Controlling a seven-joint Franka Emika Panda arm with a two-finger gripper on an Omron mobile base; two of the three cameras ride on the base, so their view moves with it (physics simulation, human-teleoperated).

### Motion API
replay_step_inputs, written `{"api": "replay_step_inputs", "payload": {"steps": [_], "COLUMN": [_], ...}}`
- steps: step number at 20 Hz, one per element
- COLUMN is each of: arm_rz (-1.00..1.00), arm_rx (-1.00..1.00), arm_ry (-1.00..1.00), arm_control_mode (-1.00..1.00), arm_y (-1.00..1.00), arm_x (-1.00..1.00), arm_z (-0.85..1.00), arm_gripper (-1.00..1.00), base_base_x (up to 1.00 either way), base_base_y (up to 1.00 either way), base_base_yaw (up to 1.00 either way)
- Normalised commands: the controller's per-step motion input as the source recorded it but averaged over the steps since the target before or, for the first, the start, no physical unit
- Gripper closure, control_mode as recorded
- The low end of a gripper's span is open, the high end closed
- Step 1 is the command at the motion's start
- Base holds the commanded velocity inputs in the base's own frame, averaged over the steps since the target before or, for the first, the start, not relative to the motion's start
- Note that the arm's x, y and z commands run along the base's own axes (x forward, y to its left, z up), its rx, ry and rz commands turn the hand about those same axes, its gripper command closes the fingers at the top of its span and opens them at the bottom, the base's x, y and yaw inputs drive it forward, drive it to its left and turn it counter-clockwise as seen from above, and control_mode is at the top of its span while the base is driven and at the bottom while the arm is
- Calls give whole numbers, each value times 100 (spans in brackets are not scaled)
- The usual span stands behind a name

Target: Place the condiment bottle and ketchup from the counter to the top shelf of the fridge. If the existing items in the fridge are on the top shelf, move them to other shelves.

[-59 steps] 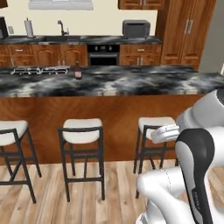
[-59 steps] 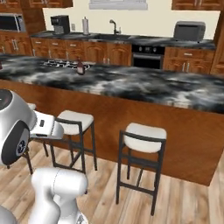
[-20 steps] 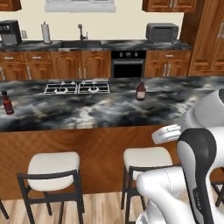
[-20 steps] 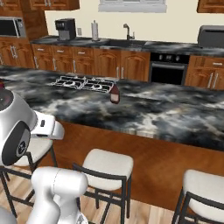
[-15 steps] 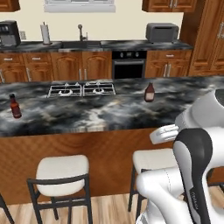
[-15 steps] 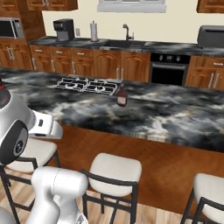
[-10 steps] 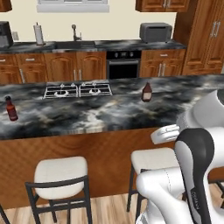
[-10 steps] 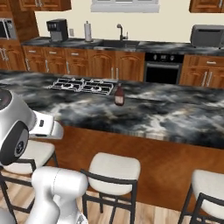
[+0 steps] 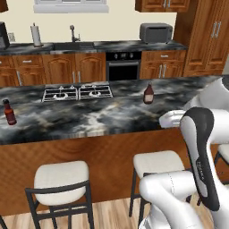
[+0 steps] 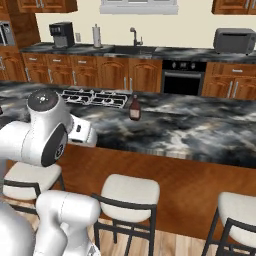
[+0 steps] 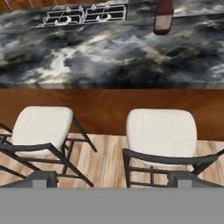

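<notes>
The ketchup, dark red-brown with a pale label, stands upright on the black marbled counter, just right of the cooktop. The condiment bottle, slim, red and black-capped, stands near the counter's left end. My gripper hangs open and empty on the near side of the island, above the stools and well short of the ketchup. The fridge and its top shelf are out of view.
A gas cooktop is set into the island. Two white-seated stools stand against its wood base below my hand. Behind are the back counter with a sink, an oven and a toaster oven.
The whole picture has shifted: the base has driven up to the island and sideways along it, then nearly stopped. The bottles have not moved on the counter, and the gripper stays open.
</notes>
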Motion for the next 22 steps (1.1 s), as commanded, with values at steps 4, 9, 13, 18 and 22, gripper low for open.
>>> {"api": "replay_step_inputs", "payload": {"steps": [4, 9, 13, 18, 22], "arm_rz": [5, 19, 23, 16, -1], "arm_rx": [20, 12, 9, 2, -1], "arm_ry": [14, 14, 10, 5, 0], "arm_control_mode": [-100, -100, -100, -100, -100], "arm_y": [-100, -100, -87, -42, 24], "arm_x": [100, 100, 100, 100, 100], "arm_z": [0, 0, 0, -5, -19], "arm_gripper": [-100, -100, -100, -100, -100], "base_base_x": [0, 0, 0, 0, 0], "base_base_y": [0, 0, 0, 0, 0], "base_base_yaw": [0, 0, 0, 0, 0]}}
